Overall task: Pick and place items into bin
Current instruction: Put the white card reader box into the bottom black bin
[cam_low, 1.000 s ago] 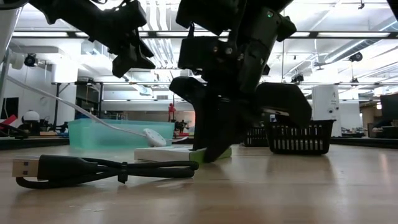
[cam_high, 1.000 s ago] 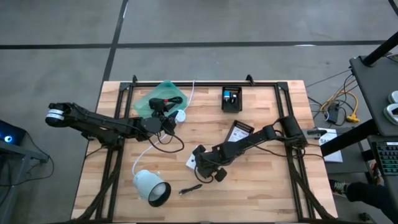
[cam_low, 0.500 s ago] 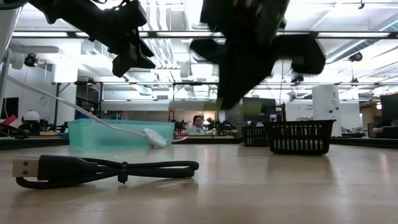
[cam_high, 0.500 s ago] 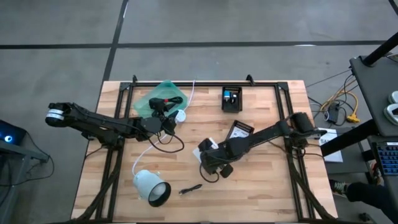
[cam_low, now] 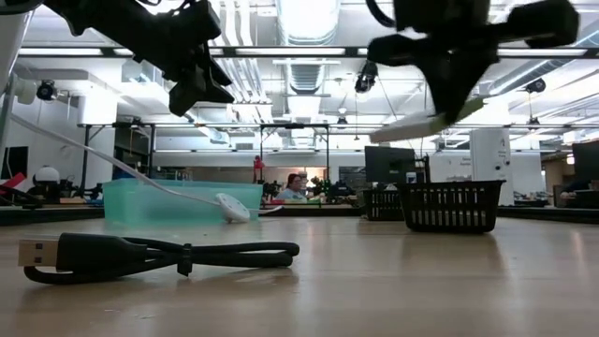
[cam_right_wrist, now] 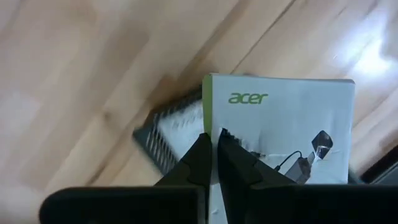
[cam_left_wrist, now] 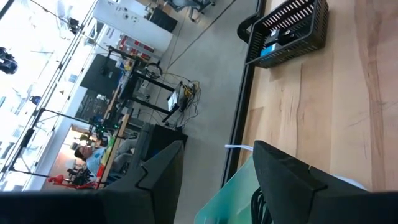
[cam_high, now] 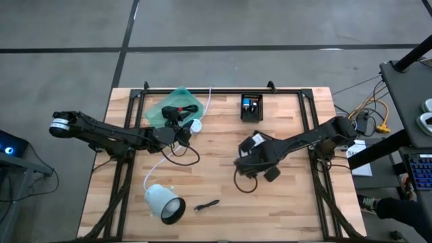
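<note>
My right end effector (cam_right_wrist: 211,155) pinches a white printed card (cam_right_wrist: 280,143) by its edge, above the tabletop (cam_high: 297,202). Held so thinly, it could slip before reaching the black bin (cam_high: 251,108). My left end effector (cam_high: 183,128) waits, partly open, empty.

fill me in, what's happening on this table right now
A two-armed robot is clearing loose items off a wooden table into bins. The right gripper is shut on a white printed card with a green edge, held lifted clear of the table. The left gripper hangs open beside a translucent green bin at the back. A small black mesh basket sits further right at the back. A black coiled cable and a large white cylindrical lamp lie on the table.
</note>
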`<state>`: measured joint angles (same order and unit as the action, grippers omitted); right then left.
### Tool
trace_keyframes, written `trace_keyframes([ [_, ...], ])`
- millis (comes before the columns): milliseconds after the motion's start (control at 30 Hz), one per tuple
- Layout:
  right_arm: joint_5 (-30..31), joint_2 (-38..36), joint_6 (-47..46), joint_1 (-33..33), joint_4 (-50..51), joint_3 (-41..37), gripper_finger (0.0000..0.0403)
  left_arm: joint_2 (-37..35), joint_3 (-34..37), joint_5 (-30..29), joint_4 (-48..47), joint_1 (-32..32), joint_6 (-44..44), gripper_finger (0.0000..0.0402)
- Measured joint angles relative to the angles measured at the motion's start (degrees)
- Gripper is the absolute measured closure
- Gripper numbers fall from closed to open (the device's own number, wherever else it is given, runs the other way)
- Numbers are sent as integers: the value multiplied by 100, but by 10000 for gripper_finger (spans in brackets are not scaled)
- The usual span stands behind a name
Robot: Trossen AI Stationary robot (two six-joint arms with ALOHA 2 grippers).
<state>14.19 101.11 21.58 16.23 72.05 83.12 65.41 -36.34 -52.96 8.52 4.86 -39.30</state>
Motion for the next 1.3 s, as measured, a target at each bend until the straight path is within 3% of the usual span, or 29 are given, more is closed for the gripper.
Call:
trace_keyframes([
  [533, 103, 209, 1090, 0, 988, -488, 394, 0, 7, -1, -3, 0, 1, 223],
  [1300, 30, 99, 2478, -607, 179, -1020, 394, 0, 7, 1, -3, 0, 1, 223],
])
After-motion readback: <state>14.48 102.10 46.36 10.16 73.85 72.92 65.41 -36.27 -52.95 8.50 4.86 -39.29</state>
